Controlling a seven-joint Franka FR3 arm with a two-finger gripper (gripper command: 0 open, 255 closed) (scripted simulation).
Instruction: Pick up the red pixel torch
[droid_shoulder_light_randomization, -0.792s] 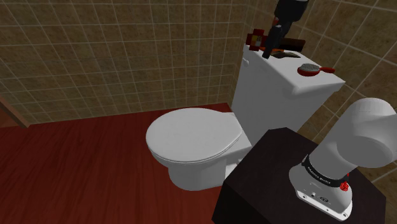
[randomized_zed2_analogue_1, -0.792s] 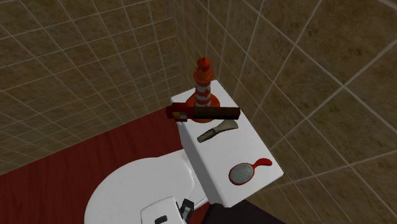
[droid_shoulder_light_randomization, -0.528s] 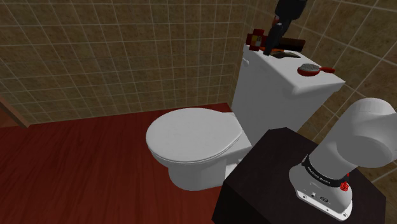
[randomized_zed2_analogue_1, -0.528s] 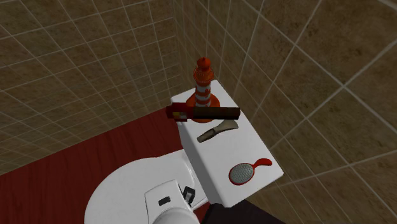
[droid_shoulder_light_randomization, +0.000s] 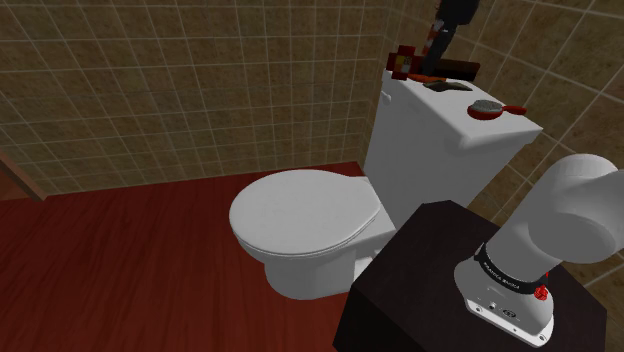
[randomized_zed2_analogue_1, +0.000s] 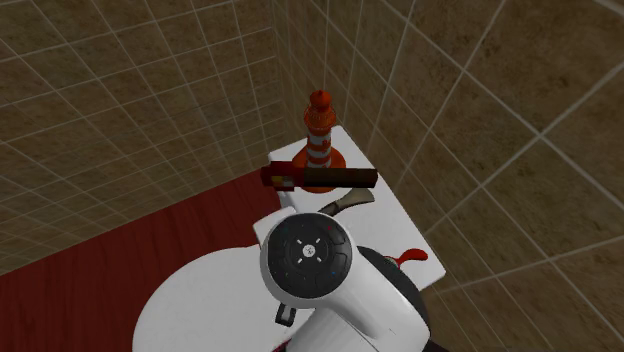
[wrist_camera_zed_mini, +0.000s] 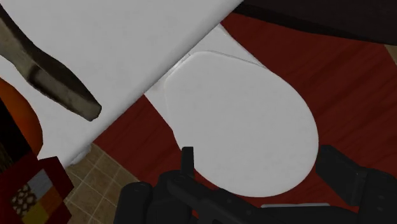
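Note:
The red pixel torch (randomized_zed2_analogue_1: 322, 179) lies across the far end of the white toilet tank lid (droid_shoulder_light_randomization: 440, 112), its blocky red head (droid_shoulder_light_randomization: 403, 62) over the lid's edge and its dark handle pointing toward the wall. My black gripper (droid_shoulder_light_randomization: 433, 48) hangs open off to one side of the torch and holds nothing. In the wrist view the gripper (wrist_camera_zed_mini: 267, 188) has its fingers apart over the toilet seat, and the torch head (wrist_camera_zed_mini: 28, 191) sits off to one side of them. In the second exterior view a white arm link (randomized_zed2_analogue_1: 320, 265) hides the hand.
An orange-and-white striped cone (randomized_zed2_analogue_1: 320, 135) stands behind the torch. A grey brush (randomized_zed2_analogue_1: 345, 205) lies mid-lid, and a red round hairbrush (droid_shoulder_light_randomization: 490, 108) lies at the near end. The closed toilet seat (droid_shoulder_light_randomization: 305, 215) sits below, over red floor. Tiled walls close in behind.
The gripper has risen a little above the tank lid. In the second exterior view the arm link has swung up from the bottom edge and covers the red hairbrush.

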